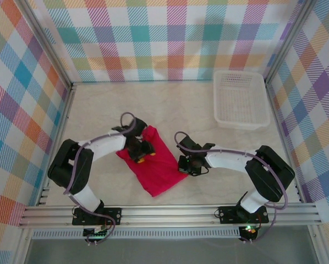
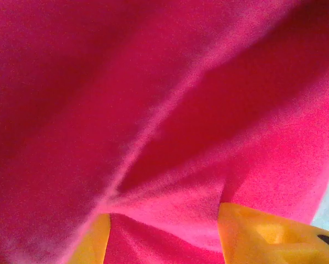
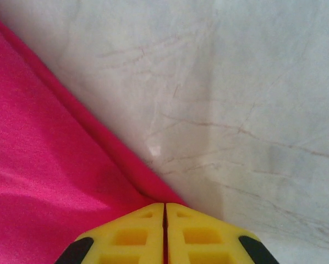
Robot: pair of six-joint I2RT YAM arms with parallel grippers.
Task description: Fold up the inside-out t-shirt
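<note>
Top cam: red t-shirt [image 1: 158, 164] on worktop [image 1: 181, 110], no readable writing; left gripper [image 1: 141, 151] part open over shirt fabric, right gripper [image 3: 164, 220] closed at its edge.

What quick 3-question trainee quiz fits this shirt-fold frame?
1. True or false: the right gripper is shut at the edge of the t-shirt.
2. Which gripper is part open over the fabric? A) left gripper B) right
3. What stands at the table's far right?

Key: 1 true; 2 A; 3 the white basket.
</note>
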